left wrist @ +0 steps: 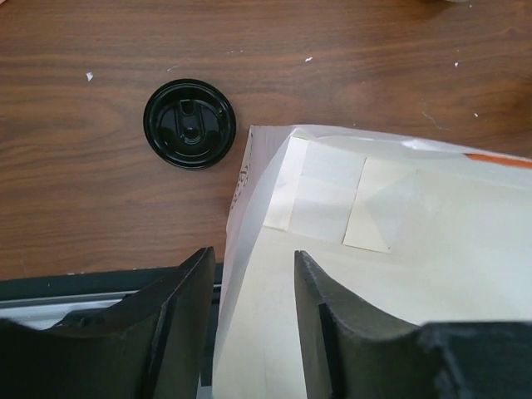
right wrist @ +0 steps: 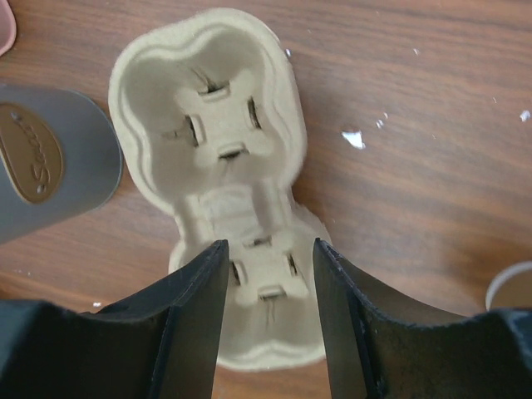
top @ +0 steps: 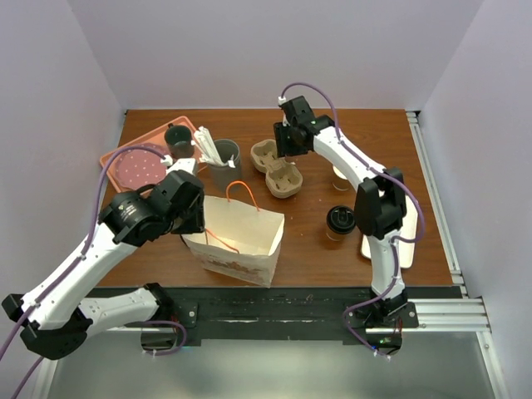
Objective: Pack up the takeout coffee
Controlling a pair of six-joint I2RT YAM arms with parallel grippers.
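The grey tumbler (right wrist: 79,125) has a brown oval label (right wrist: 32,154) with curly writing that starts with a big S, but I cannot read the rest. The paper bag (top: 241,241) has faint print low on its near side, too small to read. The takeout coffee cup (top: 339,223) stands on the wooden table (top: 307,253), to the right of the bag and nearer than the cardboard cup carrier (right wrist: 208,108). It stands straight up with its black lid on top, so its long way runs up and down. Nothing holds it, and it is well apart from both grippers. The carrier has 2 pockets, 1 far and 1 near, and lies just right of the tumbler. The right gripper (right wrist: 268,249) is over the near pocket with its fingers partly spread. I cannot tell if they touch the cardboard. The left gripper (left wrist: 253,262) is at the left end of the bag, fingers partly spread, with the bag's white paper edge between them but not pinched. A 2nd cup (top: 341,173) is partly hidden behind the right arm.
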